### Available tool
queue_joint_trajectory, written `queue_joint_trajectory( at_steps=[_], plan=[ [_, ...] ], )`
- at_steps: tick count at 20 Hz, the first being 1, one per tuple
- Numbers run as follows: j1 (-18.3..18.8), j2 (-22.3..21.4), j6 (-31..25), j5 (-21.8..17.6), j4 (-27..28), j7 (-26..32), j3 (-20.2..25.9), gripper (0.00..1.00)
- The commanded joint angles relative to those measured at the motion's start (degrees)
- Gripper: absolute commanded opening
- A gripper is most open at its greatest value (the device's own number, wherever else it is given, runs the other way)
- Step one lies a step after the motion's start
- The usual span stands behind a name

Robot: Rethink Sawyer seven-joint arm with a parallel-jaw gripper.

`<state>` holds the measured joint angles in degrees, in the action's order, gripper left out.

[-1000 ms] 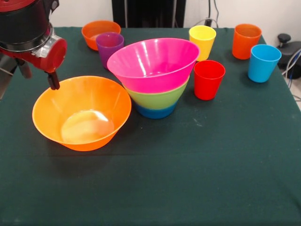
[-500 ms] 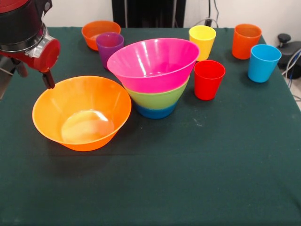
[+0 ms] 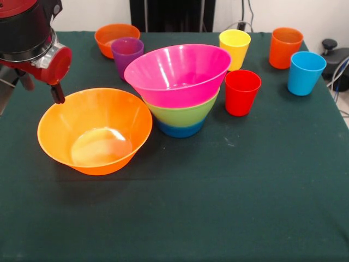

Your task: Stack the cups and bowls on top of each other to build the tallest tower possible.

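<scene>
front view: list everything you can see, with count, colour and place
large glossy plastic bowl: 1, orange, picture's left, standing alone
nested bowl stack: 3, pink over green over blue, centre
small plastic bowl: 1, orange, far left, behind purple cup
plastic cups: 5; purple left of stack, yellow behind stack, red right of stack, orange and light blue far right
dark green tablecloth: 1, covers table
red and black arm: 1, upper left; its tool at the large orange bowl's rim
</scene>
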<state>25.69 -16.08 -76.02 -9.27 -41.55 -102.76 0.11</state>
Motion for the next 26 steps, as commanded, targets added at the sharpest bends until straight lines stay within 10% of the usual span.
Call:
queue_joint_trajectory(
  at_steps=[1, 26],
  plan=[
    [-0.87, 2.63, 4.57, -3.04, -5.5, 12.29, 5.6, 1.0],
    [-1.25, 4.44, 11.79, -2.34, -8.74, 9.08, 6.16, 1.0]
  ],
)
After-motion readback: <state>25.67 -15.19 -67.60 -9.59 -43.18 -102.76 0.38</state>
